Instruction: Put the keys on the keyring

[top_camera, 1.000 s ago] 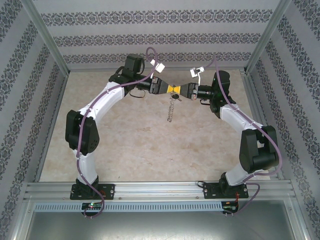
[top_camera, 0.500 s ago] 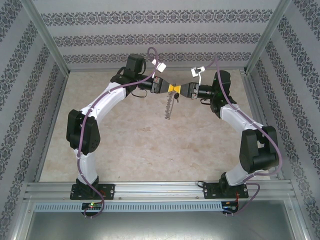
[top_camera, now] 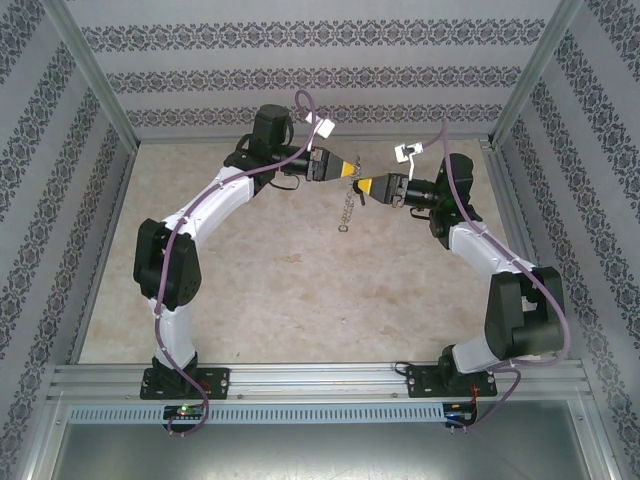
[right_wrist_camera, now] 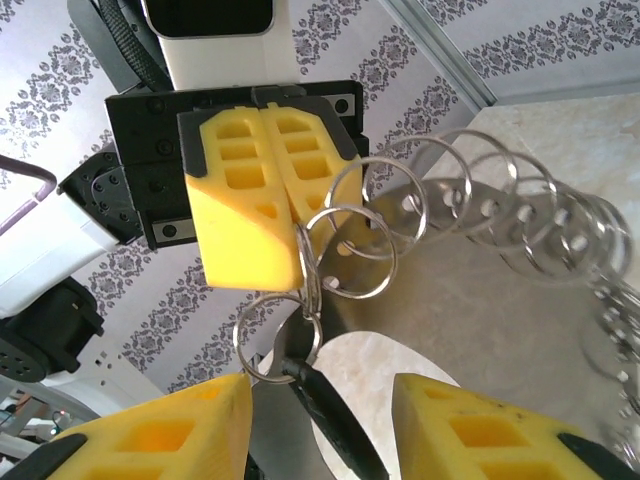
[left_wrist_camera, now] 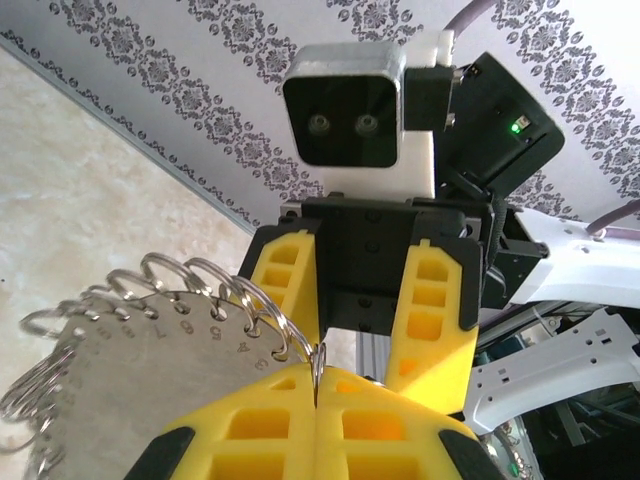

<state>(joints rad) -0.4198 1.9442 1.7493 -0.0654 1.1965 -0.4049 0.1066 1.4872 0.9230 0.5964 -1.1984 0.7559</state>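
The keyring (right_wrist_camera: 470, 215) (top_camera: 345, 212) is a silvery numbered plate (left_wrist_camera: 120, 355) with several split rings along its rim. It hangs in the air below the grippers. My left gripper (left_wrist_camera: 318, 385) is shut on one thin ring of it, seen from across as closed yellow fingers (right_wrist_camera: 262, 195) and from above (top_camera: 350, 171). A key with a black head (right_wrist_camera: 335, 410) dangles from a small ring (right_wrist_camera: 272, 335) linked to the pinched one. My right gripper (right_wrist_camera: 322, 388) is open, one finger on each side of the key and touching nothing; from above it is just right of the left one (top_camera: 363, 186).
The beige table top (top_camera: 300, 280) lies well below the hanging keyring. Patterned walls (top_camera: 300, 75) and aluminium frame posts (top_camera: 95, 90) enclose the workspace. The right arm's open fingers (left_wrist_camera: 432, 300) face the left wrist camera at close range.
The right gripper has opened and drawn back to the right, away from the left one. The left gripper has shut on the keyring and lifted it slightly; the keyring has swung.
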